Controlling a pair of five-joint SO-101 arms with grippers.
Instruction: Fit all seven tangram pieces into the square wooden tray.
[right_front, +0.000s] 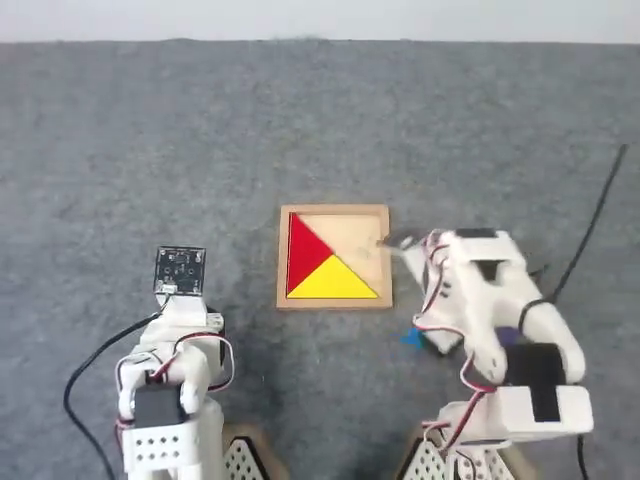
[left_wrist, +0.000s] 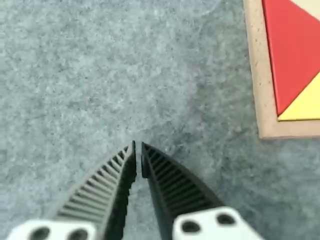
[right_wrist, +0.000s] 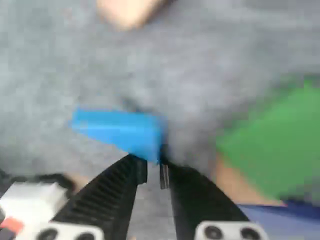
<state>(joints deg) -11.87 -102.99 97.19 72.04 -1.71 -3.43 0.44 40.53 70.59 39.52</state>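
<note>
The square wooden tray (right_front: 335, 214) lies mid-table with a red triangle (right_front: 303, 254) and a yellow triangle (right_front: 333, 281) in it; its upper right part is bare wood. My right arm (right_front: 480, 290) bends over the carpet just right of the tray. A blue piece (right_wrist: 120, 131) lies at my right gripper (right_wrist: 153, 169), whose fingers are closed to a thin gap on the piece's corner. A sliver of this blue piece (right_front: 411, 338) peeks out under the arm. My left gripper (left_wrist: 138, 148) is shut and empty above bare carpet, left of the tray's corner (left_wrist: 265, 127).
A green piece (right_wrist: 280, 145) lies beside the blue one, with an orange bit (right_wrist: 232, 182) and a blue-purple bit (right_wrist: 280, 212) near it. A purple patch (right_front: 506, 336) shows under the right arm. A black cable (right_front: 590, 235) runs at the right.
</note>
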